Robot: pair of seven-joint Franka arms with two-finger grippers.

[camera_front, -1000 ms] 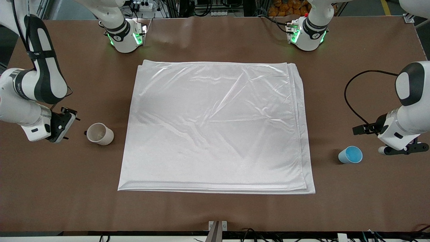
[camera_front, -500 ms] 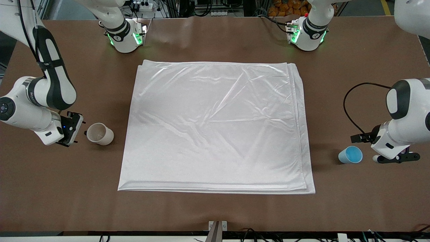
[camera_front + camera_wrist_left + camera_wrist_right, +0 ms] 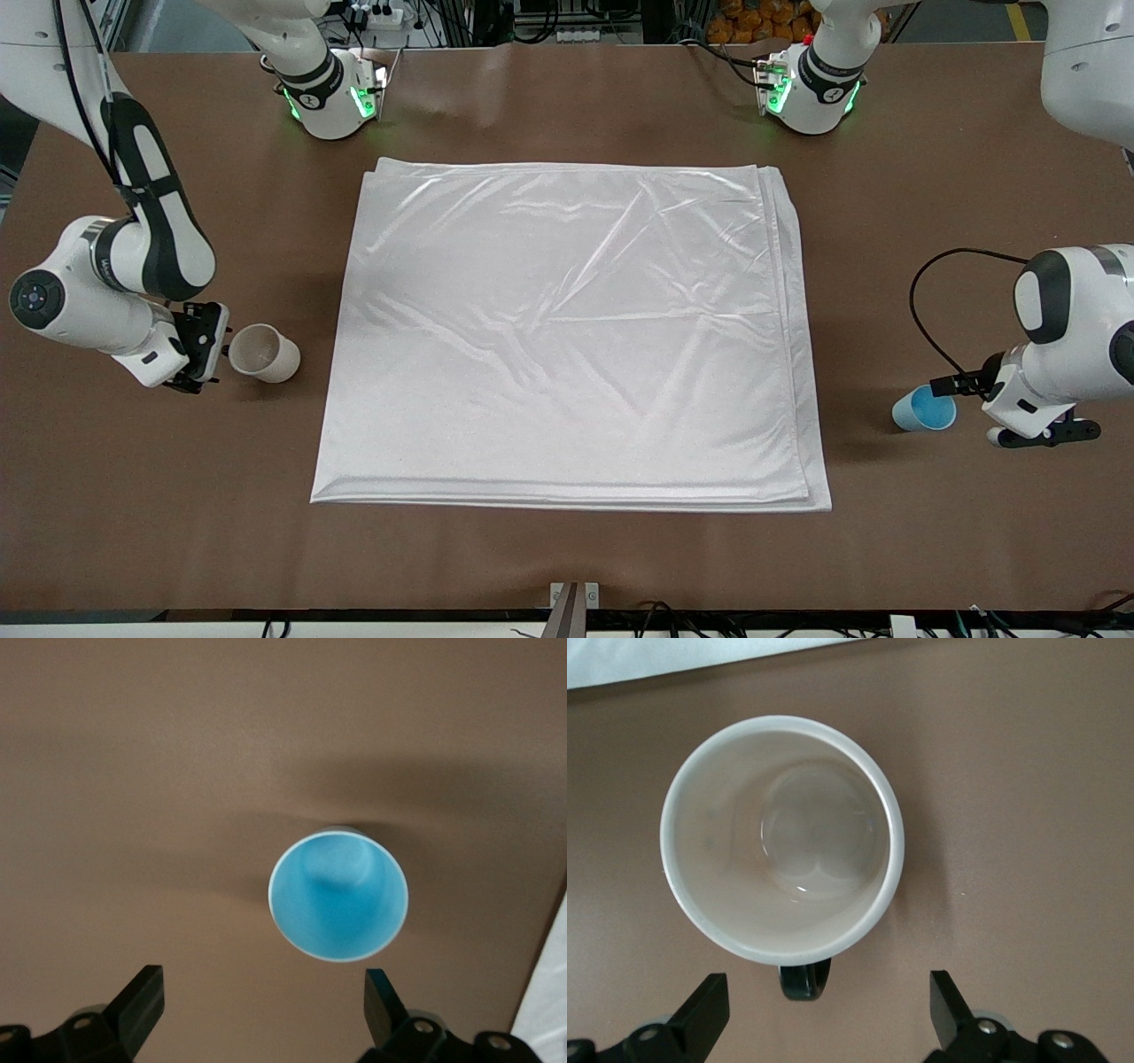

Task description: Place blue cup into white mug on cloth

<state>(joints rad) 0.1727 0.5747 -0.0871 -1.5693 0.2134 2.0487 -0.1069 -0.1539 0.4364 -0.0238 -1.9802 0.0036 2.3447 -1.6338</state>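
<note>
While upright: one blue cup (image 3: 923,410); one white mug (image 3: 262,354); one cloth (image 3: 567,332)

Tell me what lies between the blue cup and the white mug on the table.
In the front view, the cloth fills most of the stretch between the blue cup and the white mug; bare table flanks it.

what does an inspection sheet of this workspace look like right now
surface: brown table, bare around the cloth
cloth: white, wrinkled, folded flat mid-table
white mug: upright on the table off the cloth, toward the right arm's end, nothing inside
blue cup: upright on the table, toward the left arm's end
clutter: nothing seen
right gripper: open, at the mug's handle
left gripper: open, beside the cup
cables: black cable looping by the left arm
surroundings: equipment along the base end
</note>
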